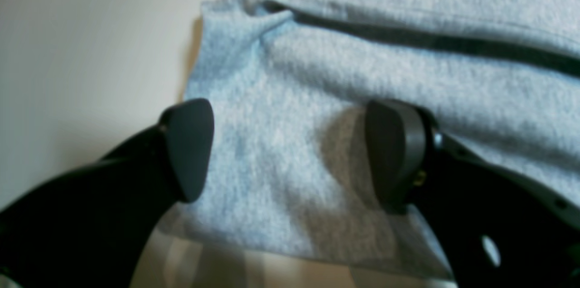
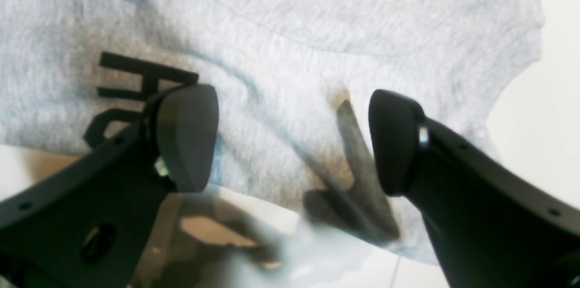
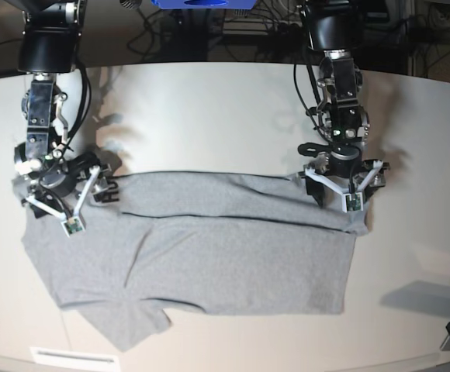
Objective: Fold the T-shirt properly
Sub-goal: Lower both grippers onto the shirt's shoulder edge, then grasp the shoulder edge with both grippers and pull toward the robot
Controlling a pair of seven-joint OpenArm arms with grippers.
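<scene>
Across white table [image 3: 209, 101], T-shirt [image 3: 209, 256] lies under both tools.

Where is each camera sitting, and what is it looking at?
Left wrist: on the left arm, looking past open fingers at plain T-shirt cloth.
Right wrist: on the right arm, looking past open fingers at the shirt's black lettering.
Base: high up, facing the table, both arms showing.
All share the shirt.

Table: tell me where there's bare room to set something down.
Bare table lies behind the T-shirt, between the two arms, and right of the shirt's straight edge. The front strip is narrow. Crowded: both far shirt corners, under the left pincer and right pincer.
</scene>
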